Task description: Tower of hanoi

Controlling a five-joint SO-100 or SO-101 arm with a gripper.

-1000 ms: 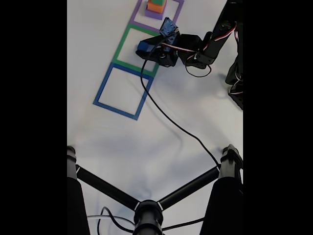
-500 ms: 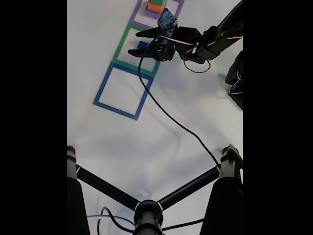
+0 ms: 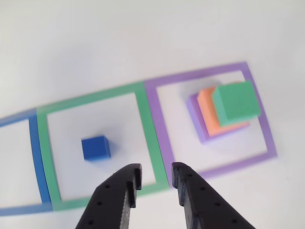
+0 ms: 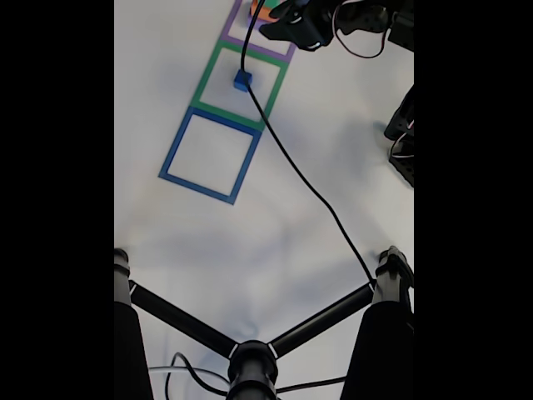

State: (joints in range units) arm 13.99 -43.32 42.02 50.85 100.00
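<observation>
Since half a second ago the pincer (image 3: 156, 176) has lifted away toward the purple outline (image 3: 157, 114), leaving the blue cube (image 3: 96, 148) alone inside the green outline (image 3: 47, 157). Its jaws stand slightly apart, empty, touching nothing.

smallest cube (image 3: 96, 148) left of stack (image 3: 224, 112)

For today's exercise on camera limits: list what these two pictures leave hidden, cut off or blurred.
- Fixed view: the block stack in the purple square is mostly covered by the arm and cut by the top edge.
- Fixed view: the gripper is a dark shape; its opening is unreadable there.
- Other view: the purple slab lies largely under the orange block and green block.
- Other view: the blue square outline runs off the left edge.
</observation>
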